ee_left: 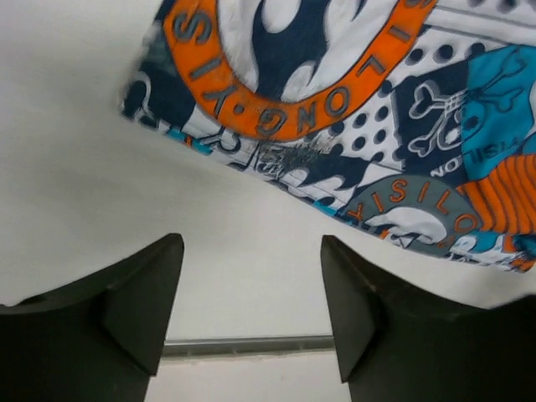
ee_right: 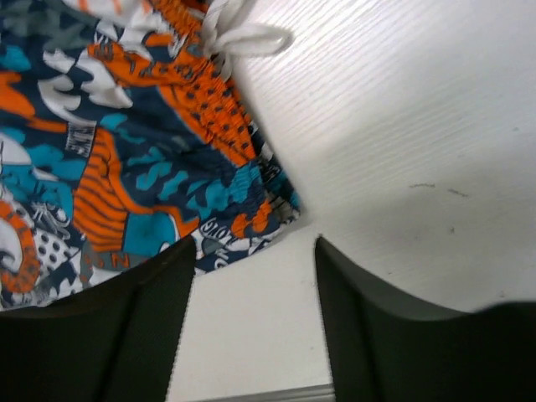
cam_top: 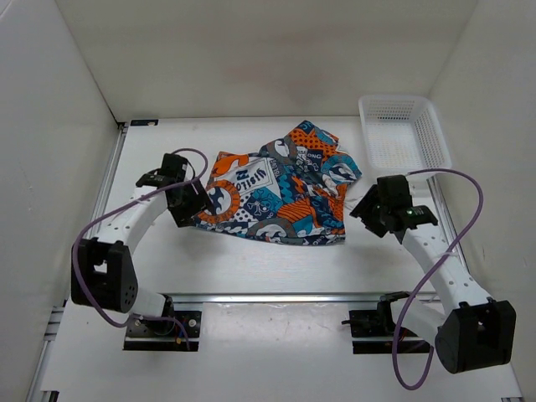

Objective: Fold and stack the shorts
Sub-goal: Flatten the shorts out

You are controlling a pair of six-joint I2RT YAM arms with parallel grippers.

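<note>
Likely the shorts [cam_top: 280,197] are light, limp — pinch near corners; left pincer [ee_left: 249,251] and right pincer [ee_right: 254,247] gape empty

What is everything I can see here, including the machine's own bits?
shorts: one, teal, orange, white and navy print, middle of the table
drawstring: one, white, at the shorts' waistband
basket: one, white mesh, far right corner
table: one, white, under it all
rail: one, silver, along the near edge
cables: two, purple, one looping along each arm
arms: two, white with black joints, flanking the shorts
left gripper: black, open, at the shorts' left edge
right gripper: black, open, at their right edge
</note>
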